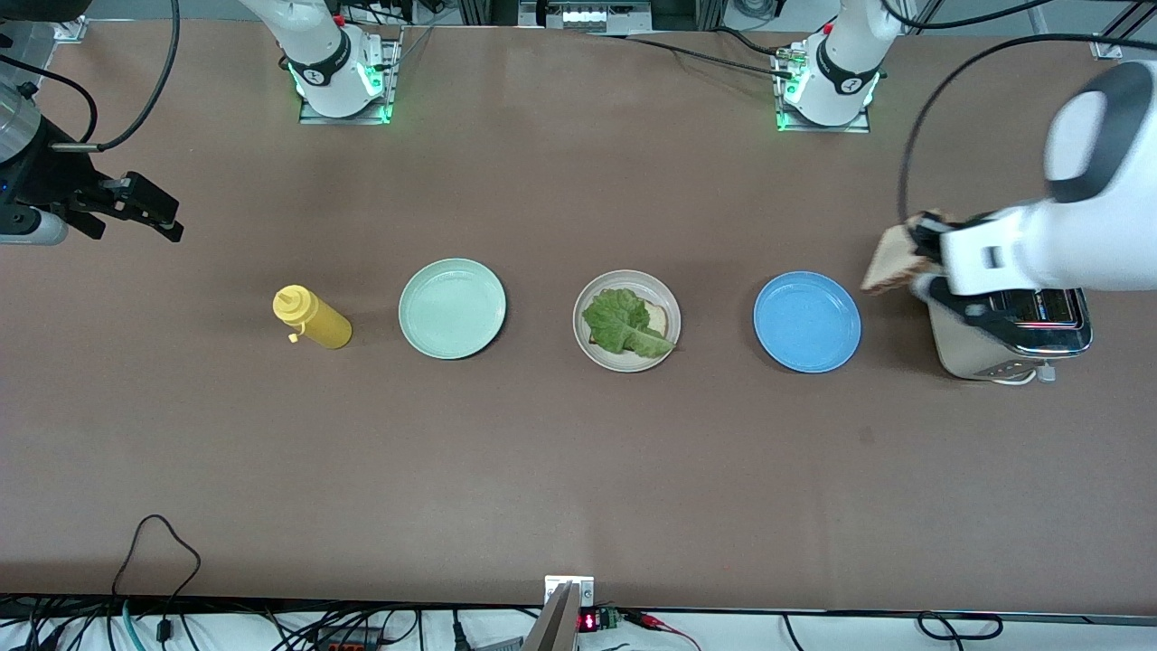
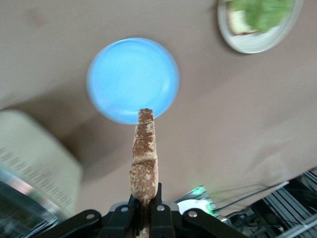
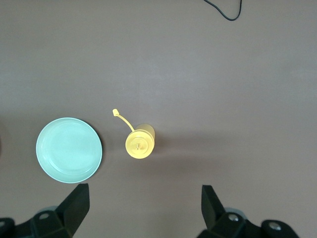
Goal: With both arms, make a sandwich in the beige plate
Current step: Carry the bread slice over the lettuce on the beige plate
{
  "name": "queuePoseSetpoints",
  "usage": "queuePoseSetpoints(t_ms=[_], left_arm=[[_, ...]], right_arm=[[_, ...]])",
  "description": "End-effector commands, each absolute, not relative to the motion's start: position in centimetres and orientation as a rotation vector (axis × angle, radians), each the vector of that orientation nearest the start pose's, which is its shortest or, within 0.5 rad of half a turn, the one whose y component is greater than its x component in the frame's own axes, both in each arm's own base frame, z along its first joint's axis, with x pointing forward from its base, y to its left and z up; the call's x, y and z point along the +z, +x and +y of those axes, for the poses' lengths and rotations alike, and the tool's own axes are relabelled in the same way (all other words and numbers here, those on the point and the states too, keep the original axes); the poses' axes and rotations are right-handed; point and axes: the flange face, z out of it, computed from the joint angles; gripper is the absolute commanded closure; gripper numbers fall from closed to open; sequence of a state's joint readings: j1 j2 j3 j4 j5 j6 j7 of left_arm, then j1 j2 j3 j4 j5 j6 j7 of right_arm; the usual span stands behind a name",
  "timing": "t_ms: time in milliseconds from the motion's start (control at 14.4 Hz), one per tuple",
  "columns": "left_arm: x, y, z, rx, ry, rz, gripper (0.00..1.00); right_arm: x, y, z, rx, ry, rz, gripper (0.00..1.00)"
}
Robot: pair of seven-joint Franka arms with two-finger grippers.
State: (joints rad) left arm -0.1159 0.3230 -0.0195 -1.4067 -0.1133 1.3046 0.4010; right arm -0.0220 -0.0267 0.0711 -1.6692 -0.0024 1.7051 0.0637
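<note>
Left black two-finger gripper [image 1: 920,246] clamped on upright brown-crusted toast slice [image 1: 895,262]; round beige lettuce-bearing plate [image 1: 587,344] past blue plate [image 1: 807,322], toward right arm's end; right gripper [image 1: 145,210] agape, idle.

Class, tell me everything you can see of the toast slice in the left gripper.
The toast slice is pale with a brown, rough crust. The left gripper is shut on one edge, holding it in the air edge-on and tilted, beside the toaster and near the blue plate. Only the fingers touch it. It looks dry and stiff, not bent.
</note>
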Motion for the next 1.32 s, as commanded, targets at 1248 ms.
queuePoseSetpoints(t_ms=[1248], left_arm=[[21.7, 59.9, -26.7, 0.382, -4.139, 0.506, 0.98]], right_arm=[[61.6, 54.7, 4.6, -0.121, -3.139, -0.022, 0.0]])
